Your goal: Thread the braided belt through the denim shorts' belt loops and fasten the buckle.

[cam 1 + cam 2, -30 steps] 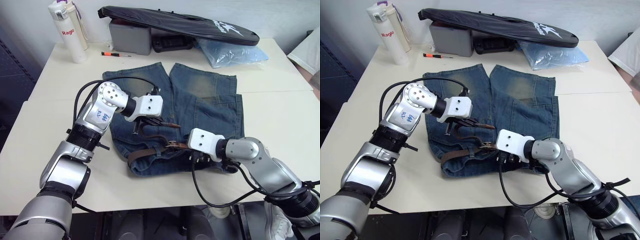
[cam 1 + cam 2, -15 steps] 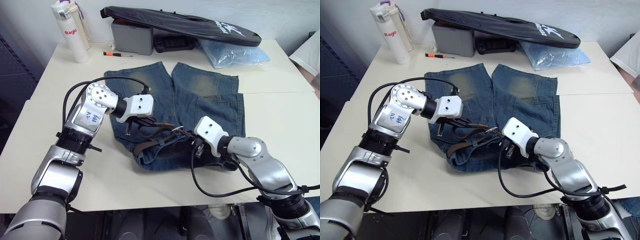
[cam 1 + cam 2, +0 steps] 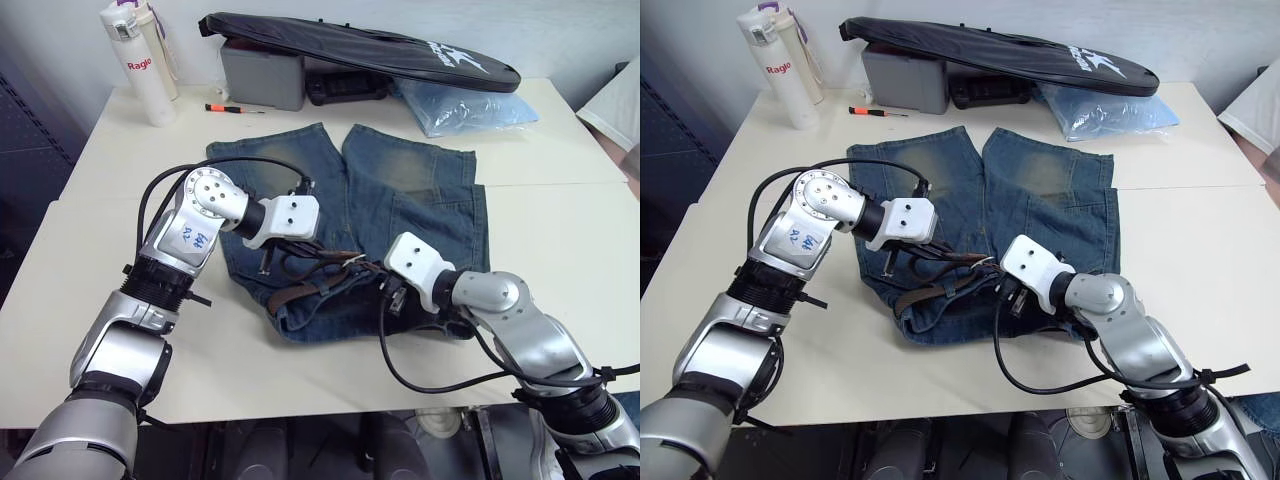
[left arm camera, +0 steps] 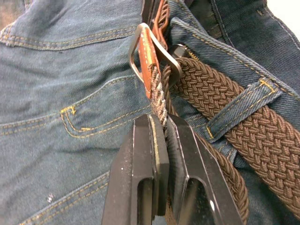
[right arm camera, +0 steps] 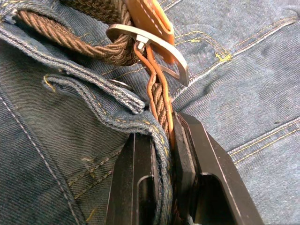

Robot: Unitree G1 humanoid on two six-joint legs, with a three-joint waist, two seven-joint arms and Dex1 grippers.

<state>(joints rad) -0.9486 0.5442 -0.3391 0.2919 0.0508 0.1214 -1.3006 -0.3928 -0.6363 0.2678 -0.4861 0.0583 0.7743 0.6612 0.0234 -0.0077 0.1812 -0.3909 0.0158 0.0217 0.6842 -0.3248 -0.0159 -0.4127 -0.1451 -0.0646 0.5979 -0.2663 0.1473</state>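
Left claw (image 4: 159,136) clamped on braided belt (image 4: 225,108), right claw (image 5: 161,140) pinching belt and waistband

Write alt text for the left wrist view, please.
The left gripper is shut on the braided belt just below the silver buckle. Beside it, the belt passes under a belt loop on the denim shorts.

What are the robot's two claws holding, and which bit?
Both pinch the braided belt. The left claw grips the woven strap just below the buckle. The right claw grips strap near the buckle, with denim shorts fabric.
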